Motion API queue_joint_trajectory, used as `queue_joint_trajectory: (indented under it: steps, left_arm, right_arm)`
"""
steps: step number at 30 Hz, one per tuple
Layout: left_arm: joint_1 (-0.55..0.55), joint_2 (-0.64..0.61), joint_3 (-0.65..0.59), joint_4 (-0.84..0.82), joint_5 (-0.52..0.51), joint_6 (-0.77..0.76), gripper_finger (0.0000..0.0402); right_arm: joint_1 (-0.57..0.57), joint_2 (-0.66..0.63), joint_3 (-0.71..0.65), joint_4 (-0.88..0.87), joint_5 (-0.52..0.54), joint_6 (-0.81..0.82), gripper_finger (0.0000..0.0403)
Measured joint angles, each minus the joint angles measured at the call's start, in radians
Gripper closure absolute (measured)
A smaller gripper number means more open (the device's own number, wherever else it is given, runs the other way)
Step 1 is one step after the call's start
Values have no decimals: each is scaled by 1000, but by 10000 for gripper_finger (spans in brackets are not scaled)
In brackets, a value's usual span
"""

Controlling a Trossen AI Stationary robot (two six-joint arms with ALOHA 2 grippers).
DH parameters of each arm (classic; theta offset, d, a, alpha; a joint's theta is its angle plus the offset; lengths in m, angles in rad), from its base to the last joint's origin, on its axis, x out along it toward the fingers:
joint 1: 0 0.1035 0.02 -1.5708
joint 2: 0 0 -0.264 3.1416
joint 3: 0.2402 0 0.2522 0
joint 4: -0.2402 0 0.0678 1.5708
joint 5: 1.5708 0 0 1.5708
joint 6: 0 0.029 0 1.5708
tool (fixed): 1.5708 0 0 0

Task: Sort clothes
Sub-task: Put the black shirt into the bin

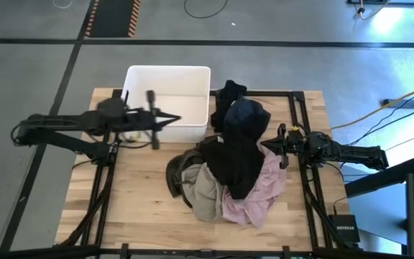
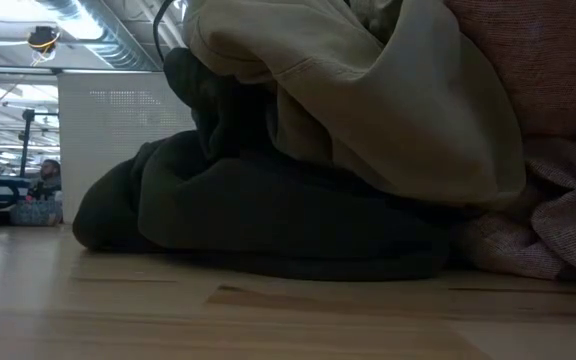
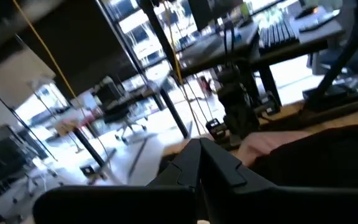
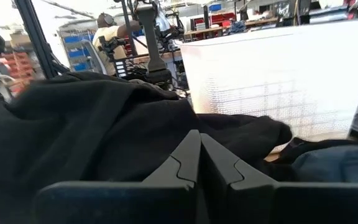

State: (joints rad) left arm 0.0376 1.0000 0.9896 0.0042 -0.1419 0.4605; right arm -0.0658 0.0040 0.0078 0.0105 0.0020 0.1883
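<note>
While nothing has yet been lifted from the heap, the clothes are found piled together on the right half of the wooden table (image 1: 128, 208), just beside the white tub (image 1: 169, 90); a black garment (image 1: 237, 162) is draped over the top, a navy blue one (image 1: 246, 114) lies toward the tub, a pale pink one (image 1: 261, 198) and a beige-grey one (image 1: 205, 196) spread at the near side, and a dark olive-grey one (image 2: 268, 215) sits underneath; the left gripper (image 1: 152, 119) is held over the tub's near edge, its fingers pressed together and empty, probably on its way to the heap for a pick; the right gripper (image 1: 282, 144) is poised against the heap's edge, likewise closed on nothing, judged ready for a pick
</note>
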Motion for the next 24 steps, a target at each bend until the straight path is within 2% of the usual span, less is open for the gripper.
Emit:
queue_joint_trajectory:
  steps: [7, 11, 13, 16, 19, 22, 24]
  left_arm:
    - [-66, 211, 51, 94, 11, -93, 400]
    - [-136, 319, 62, 186, 15, -45, 400]
    - [-161, 376, 108, 189, 16, -21, 400]
    - [-185, 448, 225, 125, -13, -24, 400]
    - [-196, 508, 380, -23, -23, -56, 400]
    - [-204, 561, 491, -153, -23, -84, 400]
    - [-209, 584, 521, -174, -23, -106, 399]
  right_arm:
    - [0, 0, 0, 14, -11, 172, 388]
    - [1, 0, 0, 63, -48, 181, 388]
    - [1, 0, 0, 124, -78, 199, 388]
    - [1, 0, 0, 228, -86, 205, 388]
    - [1, 0, 0, 319, -65, 194, 388]
    - [1, 0, 0, 336, -24, 164, 388]
    - [0, 0, 0, 326, 4, 149, 388]
